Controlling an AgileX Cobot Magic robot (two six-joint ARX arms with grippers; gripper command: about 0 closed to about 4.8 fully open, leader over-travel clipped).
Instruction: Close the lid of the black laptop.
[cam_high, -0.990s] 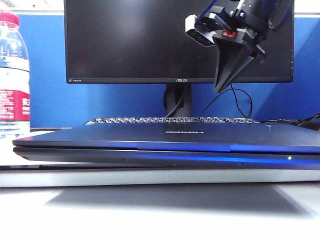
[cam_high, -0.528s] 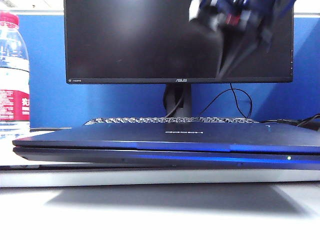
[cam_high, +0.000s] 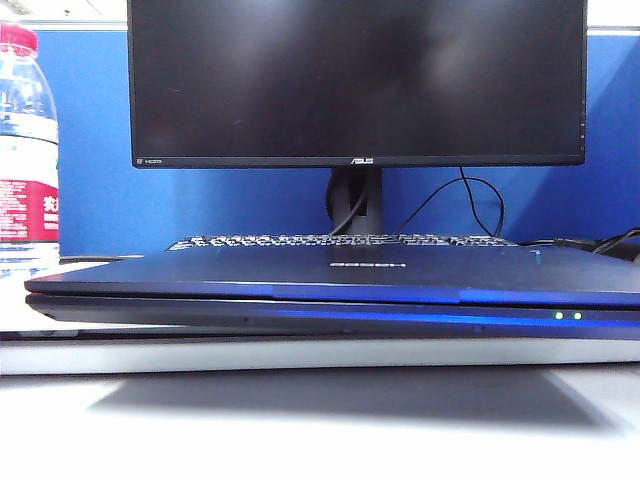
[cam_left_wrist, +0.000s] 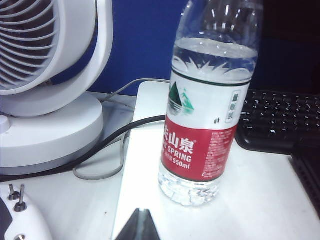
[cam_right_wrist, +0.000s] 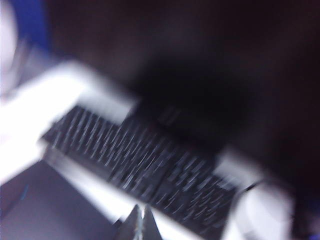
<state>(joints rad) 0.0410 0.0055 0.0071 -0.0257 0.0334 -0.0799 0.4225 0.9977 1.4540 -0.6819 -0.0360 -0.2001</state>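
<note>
Lid (cam_high: 370, 266) is lying flat on the black laptop (cam_high: 330, 312), which is sitting across the near middle of the bench (cam_high: 300, 410); two green dots are glowing on its front edge at right. Judgement: task is looking done, only a thin seam showing at the left end.

Right pincer (cam_right_wrist: 139, 223) is showing tips pressed together, holding nothing, hanging above the separate keyboard (cam_right_wrist: 145, 165) beyond the laptop's far edge; the right wrist view is smeared, so details are unclear. It is not appearing in the exterior view.

Left pincer (cam_left_wrist: 140, 226) is also showing tips together, empty, parked at far left near the water bottle (cam_left_wrist: 207, 100).

Step in hand, as judged: retreating. Doing it well means lifting the right arm clear without brushing the monitor (cam_high: 355, 80) or its cables (cam_high: 470, 205).

Surroundings: white fan (cam_left_wrist: 45, 75) with its cord (cam_left_wrist: 100, 145) left of the bottle. Nothing is blocking the lid itself.
</note>
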